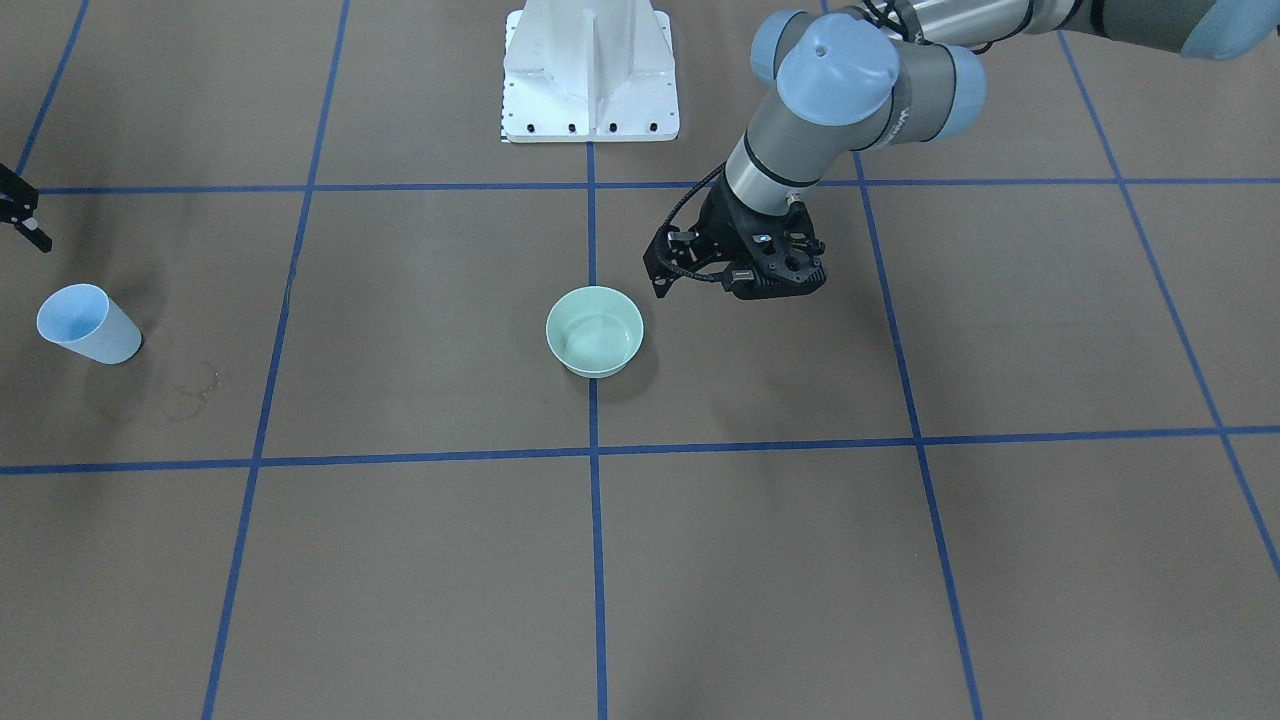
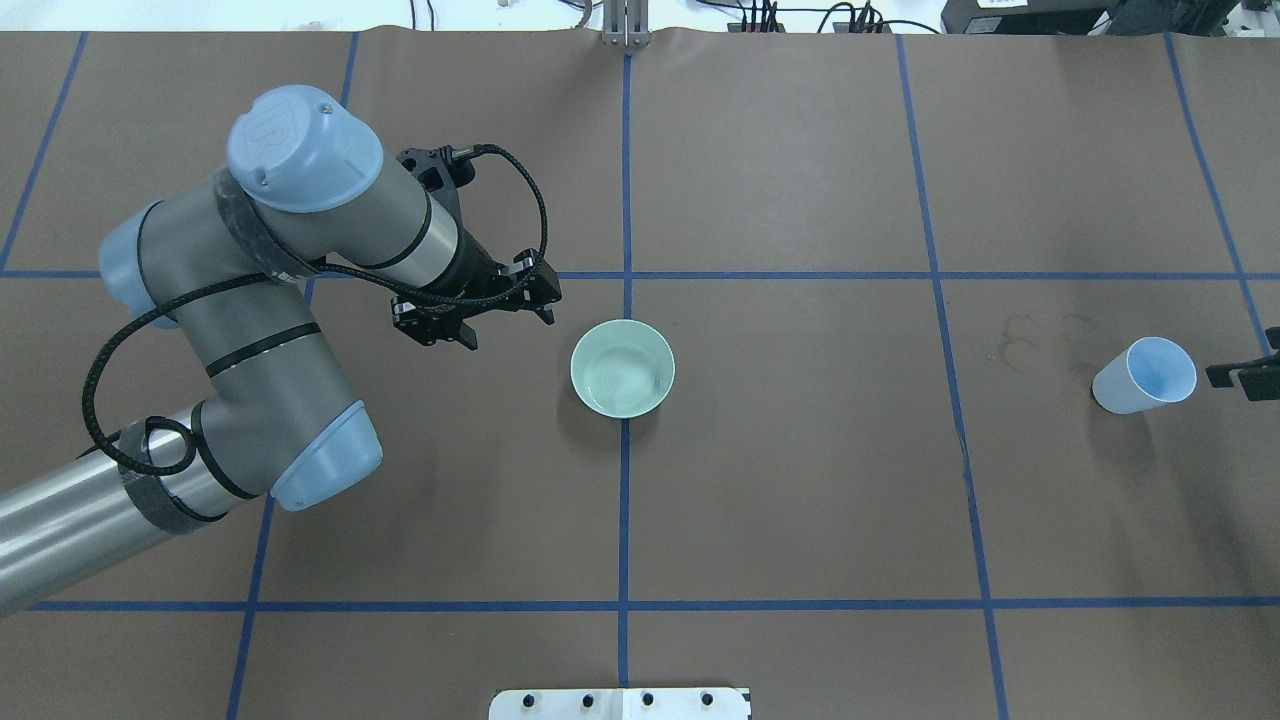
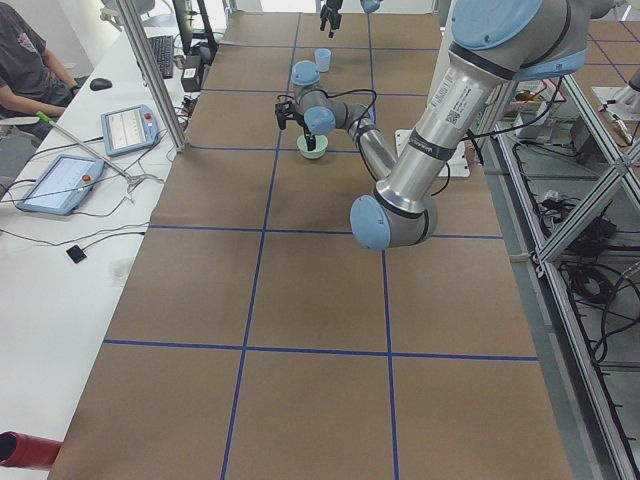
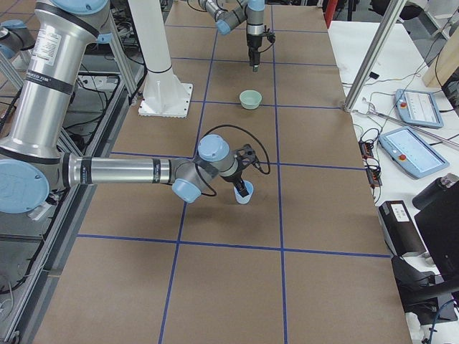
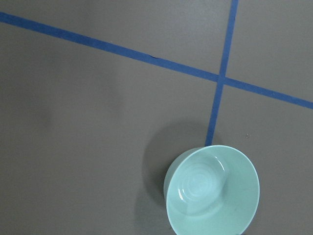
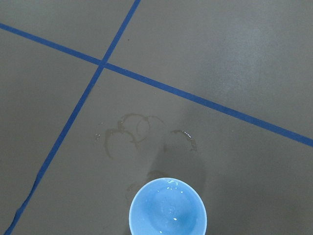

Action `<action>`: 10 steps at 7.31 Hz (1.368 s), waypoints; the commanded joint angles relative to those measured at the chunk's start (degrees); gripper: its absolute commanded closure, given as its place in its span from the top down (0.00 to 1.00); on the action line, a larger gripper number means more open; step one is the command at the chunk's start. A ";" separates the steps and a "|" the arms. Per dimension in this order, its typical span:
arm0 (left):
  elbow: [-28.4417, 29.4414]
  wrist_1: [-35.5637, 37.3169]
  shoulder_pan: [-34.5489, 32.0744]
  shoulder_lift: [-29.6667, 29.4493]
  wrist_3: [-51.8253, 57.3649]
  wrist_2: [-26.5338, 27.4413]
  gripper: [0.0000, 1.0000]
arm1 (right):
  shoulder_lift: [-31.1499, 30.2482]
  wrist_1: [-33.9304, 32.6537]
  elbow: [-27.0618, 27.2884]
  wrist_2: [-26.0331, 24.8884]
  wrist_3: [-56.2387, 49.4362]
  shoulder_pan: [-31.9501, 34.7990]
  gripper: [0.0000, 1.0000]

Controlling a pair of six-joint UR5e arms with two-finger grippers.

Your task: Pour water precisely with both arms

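We logged this as the approach stage, with nothing picked up and no pouring begun. The blue cup stood mouth-up on the brown table far out on the robot's right. The water was in it, showing only as small white glints low inside. The pale green bowl sat at the table's middle on a blue tape line, well apart from the cup. We could not say whether the faint rings inside the bowl were liquid or moulding. The right gripper hung just beside the cup's rim, seemingly not touching it, and only its tips reached into the overhead view. Its fingers were spread. The left gripper hovered near the bowl on the robot's left side of it, clear of the rim and carrying nothing. Its fingers were spread too. Dried ring stains marked the table near the cup. In our judgement the next move belonged to the right arm. It would need to set its fingers about the cup's wall, close gently on the thin cup, lift it level and carry it the long way to the bowl. The left gripper looked placed to steady the bowl.
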 commanded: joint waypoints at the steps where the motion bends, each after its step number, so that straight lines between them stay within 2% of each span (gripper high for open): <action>1: -0.76 0.09 -0.09 0.95 -0.09 0.18 0.89 | -1.42 19.62 -10.66 -4.15 0.06 -0.95 1.00; 3: -1.29 0.09 -0.09 0.96 -0.18 0.18 0.91 | -1.42 21.54 -11.24 -4.44 -0.29 -2.27 1.00; 5: -1.73 0.09 -0.09 1.13 -0.18 0.18 0.92 | -1.16 27.23 -13.16 -6.80 0.15 -5.68 1.00; 10: -1.91 0.18 -0.44 1.92 -0.18 0.27 0.92 | -0.46 27.52 -15.01 -9.88 1.29 -10.53 1.00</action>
